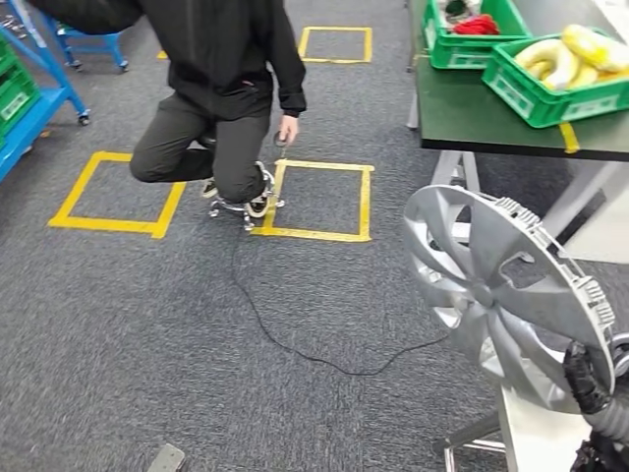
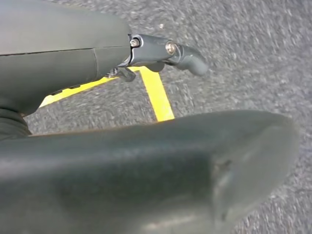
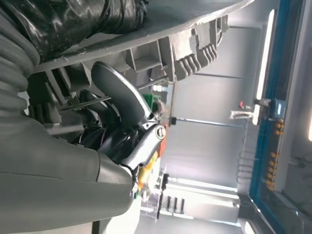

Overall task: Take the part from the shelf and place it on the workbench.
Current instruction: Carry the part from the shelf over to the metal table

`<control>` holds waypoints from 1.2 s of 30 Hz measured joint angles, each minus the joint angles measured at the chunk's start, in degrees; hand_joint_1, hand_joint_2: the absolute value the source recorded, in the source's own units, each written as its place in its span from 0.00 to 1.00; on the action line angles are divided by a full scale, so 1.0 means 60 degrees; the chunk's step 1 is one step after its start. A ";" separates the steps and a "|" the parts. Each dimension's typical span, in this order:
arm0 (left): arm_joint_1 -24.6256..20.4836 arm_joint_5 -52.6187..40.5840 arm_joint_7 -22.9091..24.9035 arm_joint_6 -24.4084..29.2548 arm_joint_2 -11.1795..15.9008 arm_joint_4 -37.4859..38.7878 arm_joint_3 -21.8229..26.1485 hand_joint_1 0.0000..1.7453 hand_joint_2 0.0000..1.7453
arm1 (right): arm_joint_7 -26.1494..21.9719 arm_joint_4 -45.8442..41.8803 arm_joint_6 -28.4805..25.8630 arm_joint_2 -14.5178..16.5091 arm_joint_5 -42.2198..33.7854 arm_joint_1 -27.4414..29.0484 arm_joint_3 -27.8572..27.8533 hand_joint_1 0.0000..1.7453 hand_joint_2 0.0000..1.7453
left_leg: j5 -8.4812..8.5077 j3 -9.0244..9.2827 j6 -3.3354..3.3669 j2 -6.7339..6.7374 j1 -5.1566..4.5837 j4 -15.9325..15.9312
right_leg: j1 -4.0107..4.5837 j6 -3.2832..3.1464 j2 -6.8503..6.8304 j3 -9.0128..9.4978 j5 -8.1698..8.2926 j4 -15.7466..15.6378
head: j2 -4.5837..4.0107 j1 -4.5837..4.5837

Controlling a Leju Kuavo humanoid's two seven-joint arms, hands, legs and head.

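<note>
The part is a silver hubcap (image 1: pixel 489 285) with spokes and a clipped rim, held upright low on the right of the head view. My right hand (image 1: pixel 590 383) grips its lower rim with dark fingers. In the right wrist view the hubcap's clipped back side (image 3: pixel 165 53) lies against my right hand (image 3: pixel 73 180). The green-topped workbench (image 1: pixel 482 118) stands beyond the hubcap, at the upper right. My left hand (image 2: pixel 147 146) hangs over grey carpet and holds nothing, one finger (image 2: pixel 165 51) stretched out apart from the thumb.
Two green crates (image 1: pixel 475 44) (image 1: pixel 556 93) with yellow and red items sit on the workbench. A person (image 1: pixel 222 98) in black crouches on a wheeled stool ahead, trailing a black cable (image 1: pixel 297 349). Yellow tape squares (image 1: pixel 322 202) mark the carpet. A blue shelf cart (image 1: pixel 29 88) stands far left.
</note>
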 joint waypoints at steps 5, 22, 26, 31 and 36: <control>0.0031 -0.0068 0.0001 -0.0015 0.0007 0.0000 0.0003 0.00 0.00 | 0.0406 0.0025 0.0313 -0.0398 -0.0290 -0.0403 -0.0086 1.00 1.00 | 0.0262 -0.0530 0.0118 -0.0322 -0.0043 0.0656 | 0.0061 -0.0026 0.0666 0.0032 -0.0033 0.0036 | 0.0000 -0.0019; -0.0041 -0.0373 0.0005 -0.0136 0.0018 0.0000 0.0015 0.00 0.00 | 0.1769 0.1663 0.0952 -0.2141 -0.1195 -0.2242 -0.0580 1.00 1.00 | 0.1008 0.0400 0.0443 0.0409 -0.0073 -0.1479 | -0.0107 0.0583 -0.0432 -0.0661 -0.0214 0.0902 | -0.0002 0.0137; -0.0081 -0.0433 0.0001 -0.0160 0.0028 0.0000 0.0016 0.00 0.00 | 0.2010 0.2232 0.0969 -0.2398 -0.1334 -0.2594 -0.0702 1.00 1.00 | 0.0920 0.0507 0.0227 0.0738 -0.0116 -0.1459 | -0.0035 0.0338 -0.0436 -0.0276 0.0017 0.0170 | -0.0001 0.0111; -0.0101 -0.0506 0.0002 -0.0176 0.0049 0.0000 0.0026 0.00 0.00 | 0.2164 0.2952 0.1000 -0.2711 -0.1501 -0.2975 -0.0951 1.00 1.00 | -0.0087 -0.0207 0.0057 -0.0050 -0.0041 0.0279 | -0.0082 0.0085 0.0071 -0.0255 0.0113 0.0117 | -0.0001 0.0044; -0.0057 -0.0549 0.0012 -0.0187 0.0052 0.0000 0.0046 0.00 0.00 | 0.2232 0.3496 0.1008 -0.2822 -0.1556 -0.3095 -0.1130 1.00 1.00 | -0.0256 -0.0923 0.0133 -0.0236 -0.0070 0.1528 | -0.0019 0.0053 0.0519 -0.0253 0.0107 0.0132 | -0.0002 0.0037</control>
